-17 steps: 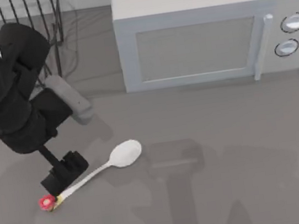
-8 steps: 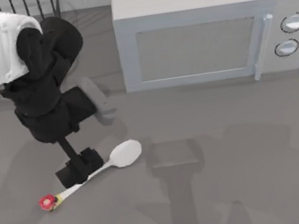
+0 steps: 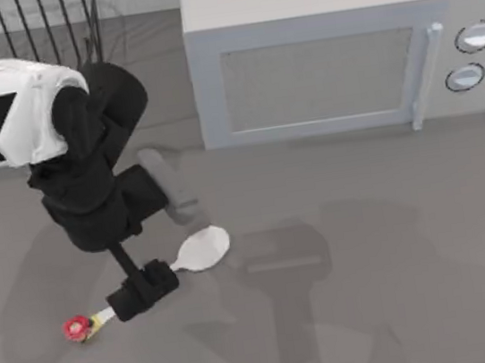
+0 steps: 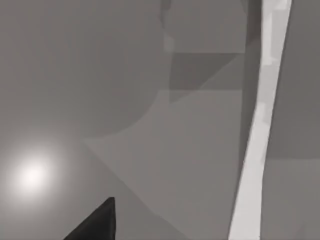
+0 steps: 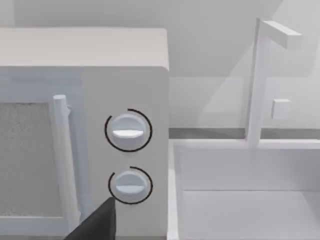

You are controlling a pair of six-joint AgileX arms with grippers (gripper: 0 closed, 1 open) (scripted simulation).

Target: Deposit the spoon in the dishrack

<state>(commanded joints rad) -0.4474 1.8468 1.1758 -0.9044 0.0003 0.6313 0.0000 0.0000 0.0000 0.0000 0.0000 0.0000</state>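
Left gripper point(image 3: 143, 290) sits over the spoon point(image 3: 200, 249) handle on the near-left table point(image 3: 378, 307), jaw state can't tell, dishrack point(image 3: 31, 26) far-left behind the arm, microwave point(image 3: 334, 60) far-right of it.

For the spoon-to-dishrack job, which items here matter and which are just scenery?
Part of the job:
- spoon, lying on the table
- dishrack, at the table's far left
- left gripper, down over the spoon's handle

Just scenery:
- microwave, door closed
- sink, right of the microwave
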